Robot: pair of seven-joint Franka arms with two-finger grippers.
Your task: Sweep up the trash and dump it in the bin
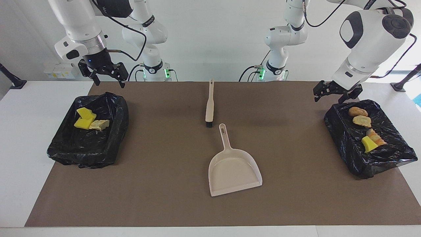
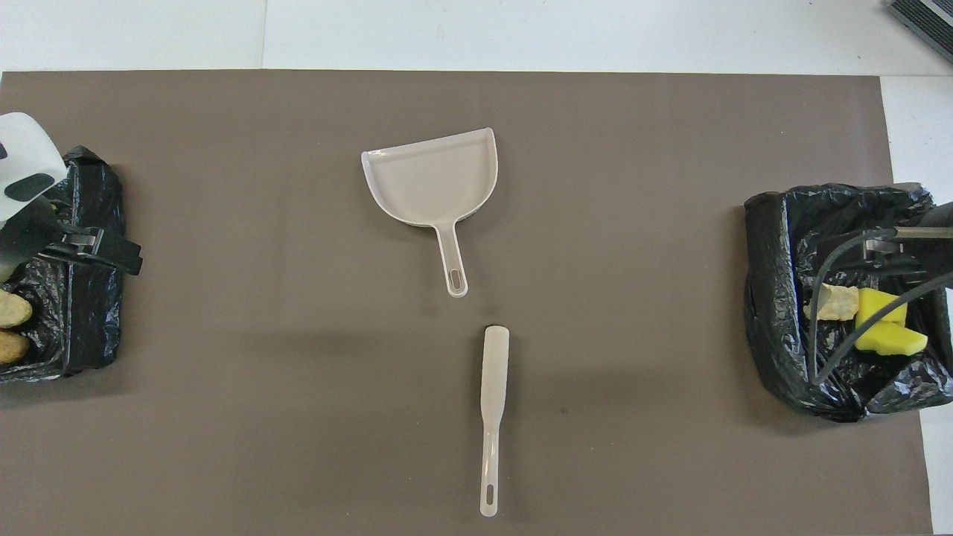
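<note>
Both end effectors empty, fingers apart, left end effector [image 1: 332, 93] above one lined bin [image 1: 388, 158], right end effector [image 1: 104, 75] above the other bin [image 1: 69, 154], trash [image 1: 88, 120] sitting inside both, so a careless swing could snag a liner and spill scraps.

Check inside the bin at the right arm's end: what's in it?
Bin at the right arm's end: two yellow scraps and one tan scrap lie on the black liner. Anything beneath them or in the liner's folds is hidden.
</note>
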